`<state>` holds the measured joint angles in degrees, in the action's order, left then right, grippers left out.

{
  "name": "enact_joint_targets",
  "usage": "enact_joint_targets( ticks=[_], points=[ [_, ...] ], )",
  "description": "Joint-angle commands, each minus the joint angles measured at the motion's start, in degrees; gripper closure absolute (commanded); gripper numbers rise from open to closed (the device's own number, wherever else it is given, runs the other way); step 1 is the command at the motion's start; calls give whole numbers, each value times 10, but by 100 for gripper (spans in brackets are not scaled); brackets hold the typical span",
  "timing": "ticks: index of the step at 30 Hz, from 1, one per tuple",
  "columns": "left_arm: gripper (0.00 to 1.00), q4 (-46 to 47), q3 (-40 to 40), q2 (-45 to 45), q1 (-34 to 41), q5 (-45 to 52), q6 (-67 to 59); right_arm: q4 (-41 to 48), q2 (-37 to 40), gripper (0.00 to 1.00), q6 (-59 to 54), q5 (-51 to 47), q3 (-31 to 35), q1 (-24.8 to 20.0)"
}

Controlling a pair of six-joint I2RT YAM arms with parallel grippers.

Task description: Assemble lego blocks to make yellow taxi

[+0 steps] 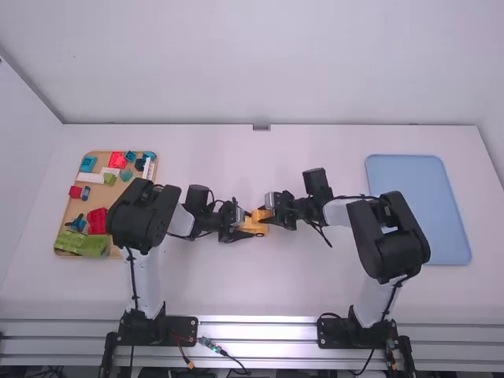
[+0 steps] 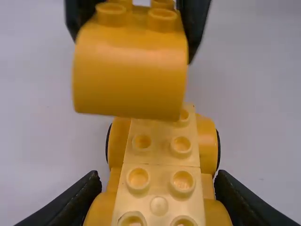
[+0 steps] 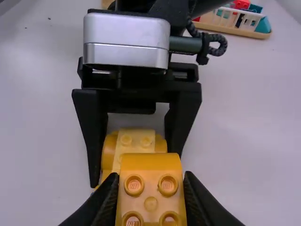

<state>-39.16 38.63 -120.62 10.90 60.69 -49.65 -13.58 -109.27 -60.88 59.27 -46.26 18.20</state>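
Centrally in the high view, two white-and-black arms meet over a white worktop [image 1: 260, 295]. The left pincer [image 1: 242, 227] is clamped on a yellow car base [image 1: 254, 229]; the right pincer [image 1: 267, 211] is closed on a yellow block [image 1: 261, 214], just beside it. At the left of the frame is a wooden tray [image 1: 113, 201] of mixed coloured pieces; at the right, a blue tray [image 1: 417, 209]. With the pincers so near each other, they could knock together and jolt either part loose. Count: two arms, two pincers, two trays, one base, one held block. The pieces in the wooden tray are too crowded to count surely.

In the left wrist view, the base sits between the left pincer's fingers, and the curved block is over its far end, apparently unattached. If the block comes down askew, its underside may miss the studs; pressing anyway could tip the base or slide it through the grip. Count: two dark-edged wheels, one on each side, and two joined plates along the base's top.

In the right wrist view, the right pincer grips the block by its sides. Its fingers might strike the other pincer if lowered off line. Count: four studs on the block, around one small middle bump.
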Motion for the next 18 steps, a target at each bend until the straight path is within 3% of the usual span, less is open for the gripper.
enact_joint_targets(
  ticks=[1, 14, 18],
  points=[
    [46, -1, -14, -6, 4, -48, 17, -9, 11, 98, 41, 1, 11, 3],
    [53, 97, 31, -6, 5, -47, -12, -45, -13, 100, 96, -56, 0, 48],
    [51, 100, 30, -6, 9, -49, -12, -40, -20, 100, 93, -53, -9, 44]
  ],
)
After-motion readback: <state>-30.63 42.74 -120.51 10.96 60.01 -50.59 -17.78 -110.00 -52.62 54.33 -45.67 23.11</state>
